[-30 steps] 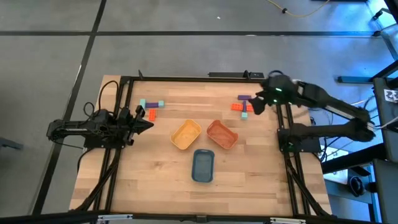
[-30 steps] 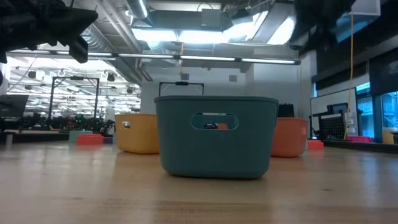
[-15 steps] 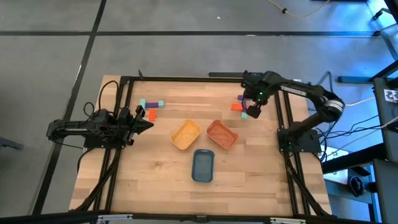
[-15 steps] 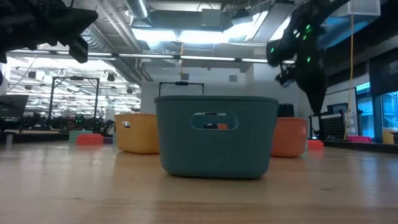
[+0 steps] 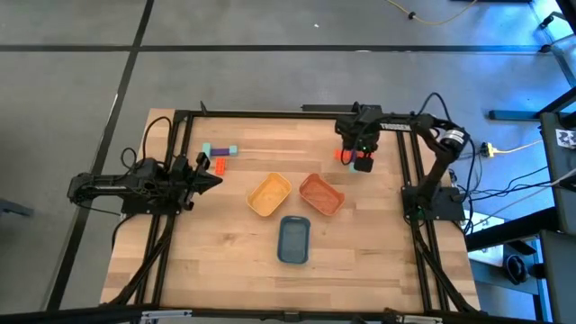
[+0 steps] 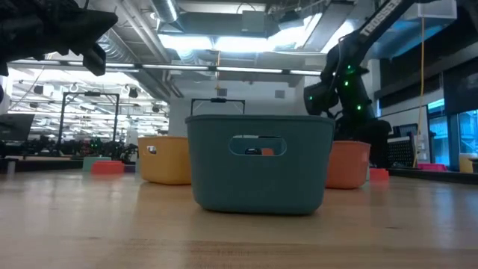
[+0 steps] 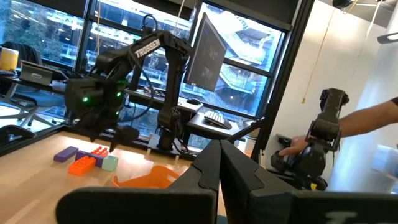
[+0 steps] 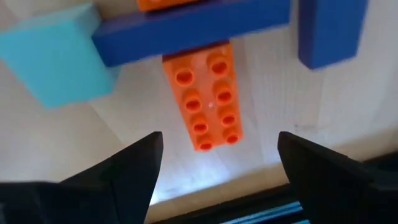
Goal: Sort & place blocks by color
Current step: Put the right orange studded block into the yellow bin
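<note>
The right-hand group of blocks lies near the table's far right: two orange-red bricks (image 8: 208, 102), a purple bar (image 8: 193, 25) lying between them, a teal block (image 8: 59, 53) and a second purple block (image 8: 329, 28). My right gripper (image 5: 363, 155) (image 8: 219, 142) hangs over this group, pointing down and open. Its fingers stand on either side of one orange brick's end and touch nothing. A second group, two teal (image 5: 207, 149) blocks, a purple (image 5: 225, 151) and an orange-red one (image 5: 219, 166), lies at the far left. My left gripper (image 5: 214, 181) waits just near of it, shut.
Three small trays stand mid-table: yellow (image 5: 269, 194), orange (image 5: 320, 193) and blue (image 5: 293, 238), the blue one nearest. The dark frame rails (image 5: 409, 171) run along the table's sides. A person's hand (image 7: 292, 146) shows beyond the table in the left wrist view.
My right arm has stayed over the right group of blocks. It has come down toward them, and the gripper has turned to point downward. The blocks and my left arm have stayed where they were.
</note>
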Robot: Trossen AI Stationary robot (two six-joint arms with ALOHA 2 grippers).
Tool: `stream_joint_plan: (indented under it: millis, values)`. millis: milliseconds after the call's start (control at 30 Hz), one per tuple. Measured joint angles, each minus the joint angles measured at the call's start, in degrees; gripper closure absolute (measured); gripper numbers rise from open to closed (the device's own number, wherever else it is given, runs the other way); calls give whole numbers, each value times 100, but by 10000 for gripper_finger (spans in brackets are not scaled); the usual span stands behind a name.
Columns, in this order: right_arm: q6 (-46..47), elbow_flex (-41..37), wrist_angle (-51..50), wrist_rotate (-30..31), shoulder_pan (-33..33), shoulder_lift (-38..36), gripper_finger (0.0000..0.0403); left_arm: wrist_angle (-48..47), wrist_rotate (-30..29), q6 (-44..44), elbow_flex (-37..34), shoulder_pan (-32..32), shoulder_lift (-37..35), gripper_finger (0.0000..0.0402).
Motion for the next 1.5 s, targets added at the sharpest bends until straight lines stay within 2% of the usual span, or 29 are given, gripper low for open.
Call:
stream_joint_plan:
  millis: [333, 433, 700, 933, 1033, 1133, 1267, 1333, 1400, 1500]
  values:
    - [-269, 0, 258, 79, 0, 454, 83, 0, 0, 0, 2, 0, 2, 401]
    - [-283, 5, 289, 127, 4, 533, 94, 1, 0, 0, 1, -1, 1, 401]
    - [-301, 4, 316, 104, 7, 558, 153, 0, 0, 0, 2, 0, 2, 401]
    - [-184, 4, 126, 215, 2, 567, 258, 2, 0, 0, 0, -2, 0, 401]
    - [-111, -2, -192, 304, -7, 484, 261, 1, 0, 0, 1, 0, 1, 401]
    - [-26, -2, -455, 338, -1, 92, 261, 2, 0, 0, 0, -2, 0, 401]
    - [425, -2, -788, 249, 0, -841, 261, 0, 0, 0, 0, -2, 0, 401]
    - [877, -2, -858, -135, 37, -1429, 261, 1, 0, 0, 0, -2, 2, 401]
    - [1435, -2, -744, -819, 137, -2060, 261, 1, 0, 0, 0, 0, 1, 401]
    - [2375, -2, -183, -1687, 442, -2904, 261, 0, 0, 0, 0, 0, 2, 401]
